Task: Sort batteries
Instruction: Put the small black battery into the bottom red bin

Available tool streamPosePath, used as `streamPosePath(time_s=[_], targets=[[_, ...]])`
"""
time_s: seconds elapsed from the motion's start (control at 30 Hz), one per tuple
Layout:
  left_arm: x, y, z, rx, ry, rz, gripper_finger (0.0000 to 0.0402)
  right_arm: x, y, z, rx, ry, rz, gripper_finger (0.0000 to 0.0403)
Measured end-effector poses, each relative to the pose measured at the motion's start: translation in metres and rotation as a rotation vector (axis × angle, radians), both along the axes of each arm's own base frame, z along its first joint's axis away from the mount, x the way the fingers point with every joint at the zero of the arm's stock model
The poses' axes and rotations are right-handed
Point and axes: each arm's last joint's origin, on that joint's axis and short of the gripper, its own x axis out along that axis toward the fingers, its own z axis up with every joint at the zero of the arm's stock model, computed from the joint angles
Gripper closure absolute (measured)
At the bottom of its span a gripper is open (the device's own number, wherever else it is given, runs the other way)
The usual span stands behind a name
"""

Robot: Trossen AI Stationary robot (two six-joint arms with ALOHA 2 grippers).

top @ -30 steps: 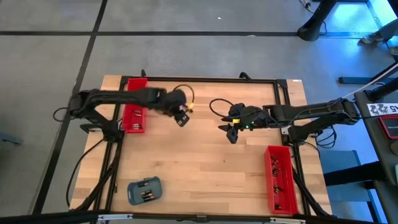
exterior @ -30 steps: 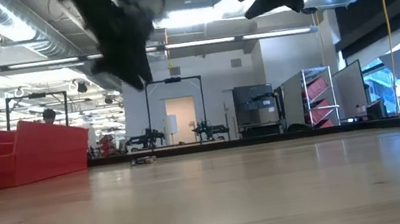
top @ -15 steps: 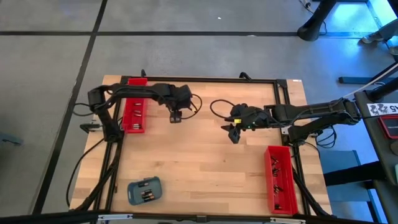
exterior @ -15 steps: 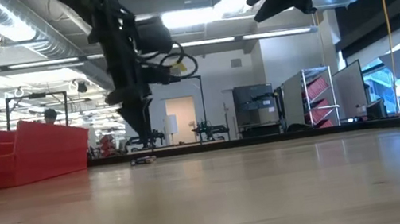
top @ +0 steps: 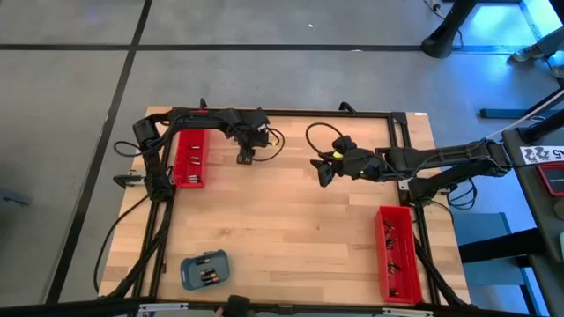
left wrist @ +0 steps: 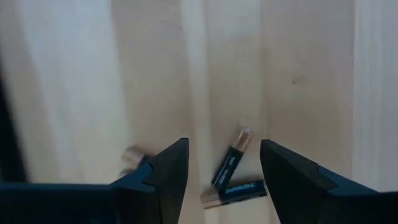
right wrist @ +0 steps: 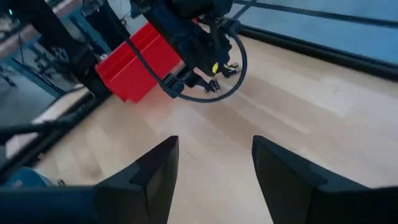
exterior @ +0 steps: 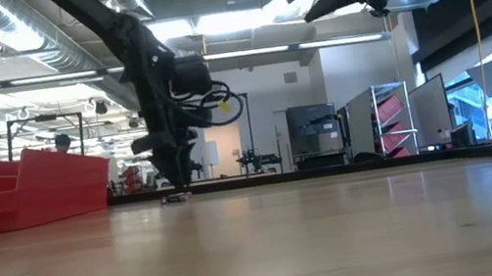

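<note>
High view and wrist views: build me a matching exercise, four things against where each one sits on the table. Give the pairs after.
Things
1. left gripper
2. right gripper
3. blue-grey tray
4. right red tray

Places
A. near edge, left of centre
B. mid-table, open, nothing between its fingers
C. near right corner
D. far left part, open over two loose batteries beside the left red tray

Pairs: 1-D, 2-B, 3-A, 4-C
</note>
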Motion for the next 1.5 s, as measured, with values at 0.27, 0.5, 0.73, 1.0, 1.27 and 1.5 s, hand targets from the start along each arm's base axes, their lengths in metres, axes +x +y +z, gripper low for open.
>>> streamPosePath(time_s=[0.27,0.5,0.73,1.0,1.27,1.5], targets=[[0.001,0.004,-0.020,-0.038,0.052,-0.100,0.0216,0.001,0.000,-0.001,0.049,-0.026,-0.032,0.0198],[0.002,0.005,-0.036,-0.095,0.089,-0.131,0.0274,0.001,0.000,-0.001,0.052,-0.021,-0.029,0.0198],[0.001,0.004,-0.039,-0.106,0.106,-0.139,0.0386,-0.001,0.002,0.001,0.081,-0.020,0.030,0.0198],[0.013,-0.005,-0.019,-0.088,0.058,-0.070,0.0391,-0.025,0.001,0.010,0.089,0.036,0.081,0.0198],[0.034,-0.014,0.026,-0.315,-0.296,0.120,0.0390,-0.045,0.002,-0.001,0.057,0.229,0.212,0.0198],[0.060,-0.028,0.059,-0.590,-0.641,0.224,0.0391,-0.037,0.007,-0.051,0.114,0.166,0.360,0.0198]])
